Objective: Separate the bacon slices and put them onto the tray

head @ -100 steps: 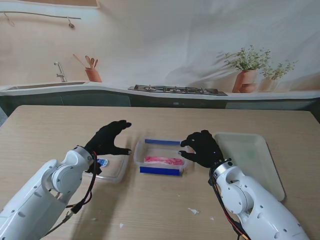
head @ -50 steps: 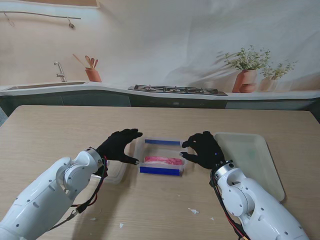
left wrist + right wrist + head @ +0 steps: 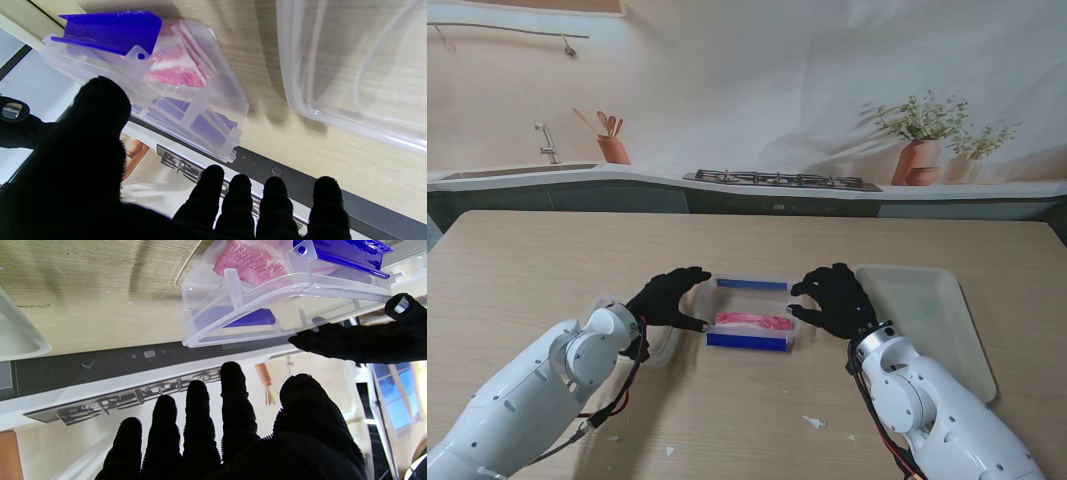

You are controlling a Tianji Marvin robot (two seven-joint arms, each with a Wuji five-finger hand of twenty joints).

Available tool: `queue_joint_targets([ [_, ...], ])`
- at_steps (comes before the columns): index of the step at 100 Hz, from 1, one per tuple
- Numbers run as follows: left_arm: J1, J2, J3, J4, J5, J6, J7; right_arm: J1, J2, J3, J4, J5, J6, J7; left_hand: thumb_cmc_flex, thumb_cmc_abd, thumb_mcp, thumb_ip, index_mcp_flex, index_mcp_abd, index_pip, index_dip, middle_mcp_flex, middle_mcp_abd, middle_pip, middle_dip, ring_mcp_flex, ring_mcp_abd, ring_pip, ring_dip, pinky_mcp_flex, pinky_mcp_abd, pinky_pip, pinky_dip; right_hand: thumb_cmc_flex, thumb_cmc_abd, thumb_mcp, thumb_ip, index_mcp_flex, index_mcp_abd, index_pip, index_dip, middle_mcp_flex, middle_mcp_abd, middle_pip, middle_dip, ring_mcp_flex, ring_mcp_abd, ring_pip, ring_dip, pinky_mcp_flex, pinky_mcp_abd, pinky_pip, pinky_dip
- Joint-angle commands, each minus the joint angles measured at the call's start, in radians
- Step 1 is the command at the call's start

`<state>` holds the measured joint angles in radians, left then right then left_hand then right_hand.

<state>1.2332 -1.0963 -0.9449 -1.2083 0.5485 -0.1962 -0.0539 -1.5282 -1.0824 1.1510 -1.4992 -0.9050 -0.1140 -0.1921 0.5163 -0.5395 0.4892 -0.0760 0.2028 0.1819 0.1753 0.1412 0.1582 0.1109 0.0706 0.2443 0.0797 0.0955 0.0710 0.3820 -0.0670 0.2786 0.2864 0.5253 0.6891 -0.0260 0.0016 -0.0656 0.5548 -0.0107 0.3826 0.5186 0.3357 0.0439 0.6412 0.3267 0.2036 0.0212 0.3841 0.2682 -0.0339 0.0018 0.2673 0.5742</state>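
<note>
Bringing left hand to the clear box's left side, right hand (image 3: 832,298) waiting at its right, both spread and holding nothing, then lifting bacon (image 3: 754,321) inside toward tray (image 3: 947,335) just right.

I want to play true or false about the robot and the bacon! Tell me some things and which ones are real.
1. The bacon is lying in a clear box with blue clips. True.
2. The tray already has bacon on it. False: it holds no bacon yet.
3. The box sits between the left hand and the right hand. True.
4. The right hand is gripping a slice of bacon. False: its fingers are spread and it holds nothing.
5. The box's lid is on the box. False: a clear lid lies on the table to the box's left.
</note>
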Motion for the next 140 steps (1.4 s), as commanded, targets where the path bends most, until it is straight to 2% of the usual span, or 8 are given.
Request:
queue_joint_targets([
  [1, -0.002, -0.011, 0.003, 0.003, -0.021, 0.014, -0.016, -0.008, -0.005, 0.001, -0.008, -0.002, -0.001, 0.009, 0.005, 0.007, -0.019, -0.011, -0.016, 0.007, 0.001, 0.002, -0.021, -0.04, -0.016, 0.006, -0.039, -0.03, -0.013, 0.007, -0.013, -0.016, 0.029, -0.012, 0.007, 0.019, -0.01, 0.032, -0.015, -0.008, -0.006, 0.003, -0.031, 0.009, -0.004, -0.003, -0.029, -0.004, 0.003, 0.004, -0.007, 0.001, 0.007, 0.009],
  [35, 0.006, -0.03, -0.005, 0.01, -0.091, 0.035, 0.007, -0.007, -0.005, -0.003, -0.009, -0.001, 0.003, 0.011, 0.003, 0.106, -0.062, 0.001, -0.001, 0.004, 0.015, 0.009, -0.002, -0.041, 0.016, -0.011, -0.034, -0.032, 0.001, 0.006, -0.019, -0.004, 0.035, -0.018, 0.006, 0.021, -0.01, 0.032, -0.015, -0.009, -0.006, 0.003, -0.03, 0.009, -0.005, -0.003, -0.03, -0.004, 0.003, 0.004, -0.008, 0.001, 0.007, 0.01],
  [72, -0.004, -0.022, 0.016, 0.012, -0.062, 0.057, -0.011, -0.003, -0.004, 0.0, -0.027, -0.002, -0.014, 0.022, 0.051, 0.076, -0.05, 0.02, -0.002, -0.01, 0.034, 0.02, 0.0, -0.051, 0.026, -0.034, -0.036, -0.037, 0.0, 0.002, -0.023, -0.006, 0.028, -0.013, 0.03, 0.012, -0.003, 0.035, -0.002, 0.017, -0.004, 0.001, -0.026, 0.005, -0.001, -0.002, -0.024, -0.004, 0.009, 0.006, -0.003, -0.002, 0.009, 0.01],
  [94, -0.007, -0.02, 0.023, 0.012, -0.065, 0.058, -0.027, 0.008, -0.007, 0.018, -0.078, 0.014, -0.092, 0.025, 0.042, 0.077, -0.04, 0.022, -0.005, -0.012, 0.041, 0.025, 0.0, -0.051, 0.029, -0.038, -0.035, -0.036, 0.001, 0.002, -0.027, -0.006, 0.019, -0.012, 0.07, 0.004, 0.007, 0.036, 0.039, 0.059, -0.01, -0.018, 0.044, 0.032, 0.018, 0.007, 0.094, 0.064, 0.123, 0.062, 0.185, 0.014, 0.094, 0.028],
  [107, -0.011, -0.018, 0.028, 0.016, -0.063, 0.056, -0.031, 0.041, -0.011, 0.003, -0.107, 0.103, -0.112, 0.097, 0.039, 0.077, -0.039, 0.021, -0.007, -0.01, 0.042, 0.025, 0.0, -0.049, 0.031, -0.04, -0.036, -0.035, 0.001, 0.001, -0.028, -0.005, 0.013, -0.011, 0.085, -0.002, 0.04, 0.034, 0.053, 0.068, 0.001, -0.027, 0.085, 0.055, 0.028, 0.016, 0.202, 0.114, 0.225, 0.116, 0.266, 0.037, 0.32, 0.053],
  [115, -0.011, -0.018, 0.029, 0.017, -0.064, 0.058, -0.033, 0.069, -0.015, -0.023, -0.118, 0.203, -0.09, 0.158, 0.038, 0.076, -0.04, 0.021, -0.007, -0.008, 0.041, 0.025, -0.001, -0.048, 0.031, -0.041, -0.036, -0.034, 0.001, 0.0, -0.029, -0.004, 0.008, -0.01, 0.05, -0.022, 0.13, 0.027, 0.056, 0.072, 0.006, -0.03, 0.105, 0.065, 0.033, 0.021, 0.237, 0.121, 0.249, 0.131, 0.242, 0.035, 0.503, -0.052],
  [128, -0.01, -0.02, 0.029, 0.017, -0.07, 0.061, -0.032, 0.125, -0.033, -0.078, -0.116, 0.438, 0.019, 0.243, 0.038, 0.075, -0.04, 0.021, -0.007, -0.008, 0.04, 0.024, -0.001, -0.046, 0.031, -0.042, -0.036, -0.033, 0.0, 0.0, -0.03, -0.003, 0.002, -0.009, 0.01, -0.048, 0.235, 0.017, 0.069, 0.087, 0.009, -0.023, 0.112, 0.076, 0.036, 0.022, 0.226, 0.126, 0.252, 0.132, 0.182, 0.025, 0.612, -0.126],
  [140, -0.012, -0.019, 0.03, 0.021, -0.065, 0.055, -0.031, 0.181, -0.039, -0.117, -0.088, 0.516, 0.095, 0.293, 0.037, 0.075, -0.043, 0.021, -0.007, -0.008, 0.04, 0.024, -0.001, -0.045, 0.031, -0.042, -0.036, -0.033, 0.0, 0.0, -0.029, -0.002, -0.001, -0.005, 0.013, -0.05, 0.242, 0.016, 0.072, 0.095, 0.009, -0.022, 0.107, 0.08, 0.037, 0.023, 0.212, 0.13, 0.25, 0.131, 0.159, 0.021, 0.625, -0.124],
])
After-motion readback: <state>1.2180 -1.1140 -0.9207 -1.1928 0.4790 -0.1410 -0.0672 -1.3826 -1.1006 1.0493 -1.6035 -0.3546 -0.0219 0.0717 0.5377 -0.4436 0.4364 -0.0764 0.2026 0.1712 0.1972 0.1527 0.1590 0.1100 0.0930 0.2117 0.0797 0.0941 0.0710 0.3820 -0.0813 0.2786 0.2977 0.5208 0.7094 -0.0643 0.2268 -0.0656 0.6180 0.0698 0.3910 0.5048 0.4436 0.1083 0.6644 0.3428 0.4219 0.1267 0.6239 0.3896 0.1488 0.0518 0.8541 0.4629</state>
